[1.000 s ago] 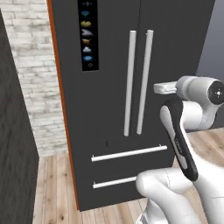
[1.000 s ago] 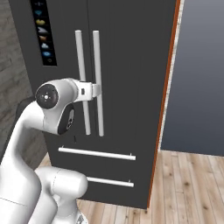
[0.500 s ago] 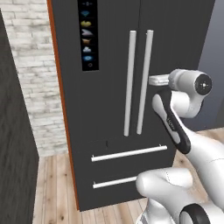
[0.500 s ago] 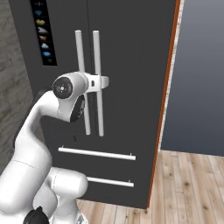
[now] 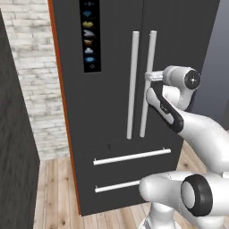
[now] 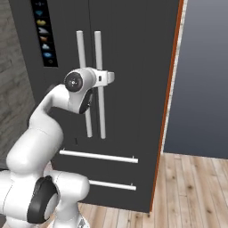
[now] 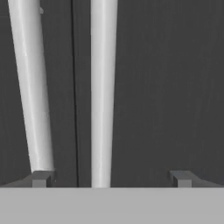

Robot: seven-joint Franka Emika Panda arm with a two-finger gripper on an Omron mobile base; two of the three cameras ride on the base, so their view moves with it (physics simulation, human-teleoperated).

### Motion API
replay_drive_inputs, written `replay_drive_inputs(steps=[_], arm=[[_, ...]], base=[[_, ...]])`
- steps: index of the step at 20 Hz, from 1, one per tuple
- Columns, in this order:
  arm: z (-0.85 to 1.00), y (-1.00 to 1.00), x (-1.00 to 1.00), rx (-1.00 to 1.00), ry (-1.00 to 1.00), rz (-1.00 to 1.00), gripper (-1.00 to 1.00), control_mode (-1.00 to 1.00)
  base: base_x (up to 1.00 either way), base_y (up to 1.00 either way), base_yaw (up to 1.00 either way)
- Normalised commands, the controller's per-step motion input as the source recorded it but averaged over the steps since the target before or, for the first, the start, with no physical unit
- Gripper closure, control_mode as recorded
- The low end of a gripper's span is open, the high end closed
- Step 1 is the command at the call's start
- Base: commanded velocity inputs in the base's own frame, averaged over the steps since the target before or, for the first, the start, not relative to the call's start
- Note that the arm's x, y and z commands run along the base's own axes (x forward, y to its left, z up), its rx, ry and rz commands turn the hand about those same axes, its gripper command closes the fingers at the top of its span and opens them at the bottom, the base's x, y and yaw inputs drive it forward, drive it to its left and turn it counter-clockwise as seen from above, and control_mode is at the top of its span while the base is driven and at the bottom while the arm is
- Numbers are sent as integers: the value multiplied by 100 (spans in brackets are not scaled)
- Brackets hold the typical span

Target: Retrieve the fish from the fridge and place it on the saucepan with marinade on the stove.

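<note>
The tall dark fridge (image 5: 112,116) stands shut in front of me, its two silver vertical handles side by side. My gripper (image 5: 150,77) is open and reaches level at the right door's handle (image 5: 149,53), about halfway up it. In the hand view that handle (image 7: 103,87) runs up between my fingertips (image 7: 42,178), nearer the left one, while the left door's handle (image 7: 29,87) passes just outside it. From the right base view the gripper (image 6: 109,78) is right at the handle (image 6: 98,49). The fish, the saucepan and the stove are out of view.
Two drawer handles (image 5: 132,156) cross the fridge's lower front. A pale brick wall (image 5: 31,67) and a dark panel (image 5: 13,170) stand to the left. A grey-blue wall (image 6: 205,89) is on the right, over wooden floor (image 6: 196,191).
The arm has stretched forward and the hand has moved up and left toward the fridge, up to the right door's handle. The jaws have stayed wide. The doors have not moved.
</note>
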Motion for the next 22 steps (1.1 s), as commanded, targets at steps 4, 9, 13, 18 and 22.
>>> replay_drive_inputs(steps=[4, 9, 13, 18, 22], arm=[[0, 0, 73, 0, 0, 0, -100, -100], [0, 0, 65, 0, 0, 0, -100, -100], [0, -6, 55, 0, 0, 0, -100, -100], [0, -21, 46, 0, 0, 0, -100, -100], [0, -14, 49, 0, 0, 0, -100, -100]], base=[[0, 0, 0], [0, 0, 0], [0, 0, 0], [0, 0, 0], [0, 0, 0]])
